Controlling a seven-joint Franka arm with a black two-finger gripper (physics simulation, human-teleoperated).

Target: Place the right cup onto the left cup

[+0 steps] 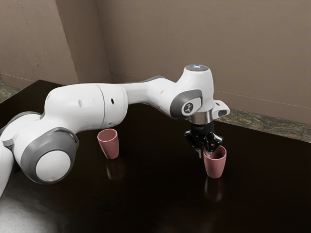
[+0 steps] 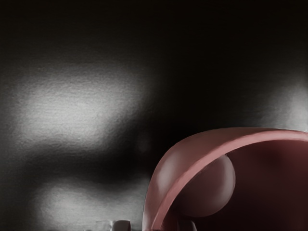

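Note:
In the exterior view, my gripper [image 1: 204, 152] points down at the near-arm side of the rim of a pink cup [image 1: 215, 166], which stands upright on the dark table. Its fingers are apart, straddling the cup's wall. A second pink cup [image 1: 109, 144] stands upright toward the exterior view's left, beside the arm. In the wrist view, the gripper [image 2: 154, 225] has one fingertip [image 2: 121, 225] outside the first cup [image 2: 166, 180] and the other [image 2: 186, 225] inside its mouth, with gaps between them and the wall.
The glossy dark table [image 1: 155, 194] carries reflections of both cups. The arm stretches above the table, passing close behind the second cup. A brown wall [image 1: 252, 58] stands beyond the table's far edge.

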